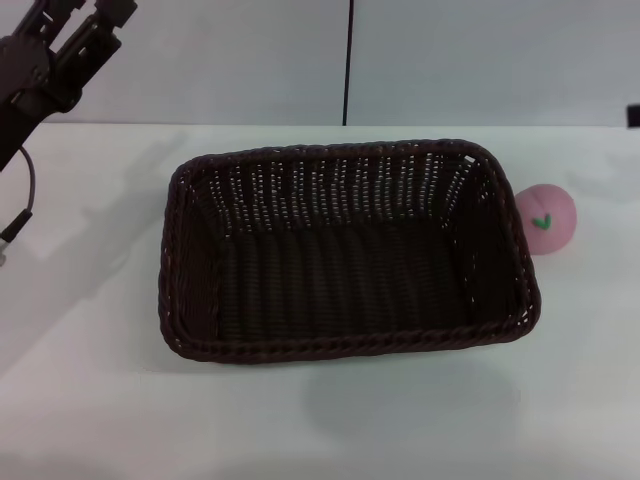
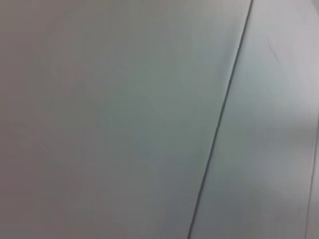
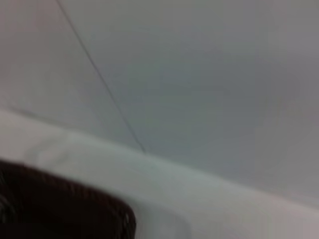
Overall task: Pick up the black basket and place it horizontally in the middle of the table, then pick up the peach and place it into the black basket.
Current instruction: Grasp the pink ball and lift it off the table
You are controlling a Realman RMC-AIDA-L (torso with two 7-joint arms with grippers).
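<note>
The black basket (image 1: pixel 345 250) stands lengthwise across the middle of the white table (image 1: pixel 100 400), open side up and empty. A dark corner of it also shows in the right wrist view (image 3: pixel 60 209). The pink peach (image 1: pixel 547 219) lies on the table just outside the basket's right end, its green leaf mark facing me. My left gripper (image 1: pixel 95 25) is raised at the far left, above the table's back edge and away from both objects. Of my right gripper, only a small dark piece (image 1: pixel 633 115) shows at the right edge, behind the peach.
A pale wall with a dark vertical seam (image 1: pixel 349 60) runs behind the table. The left wrist view shows only that wall and seam (image 2: pixel 219 119). A cable (image 1: pixel 25 190) hangs from the left arm over the table's left side.
</note>
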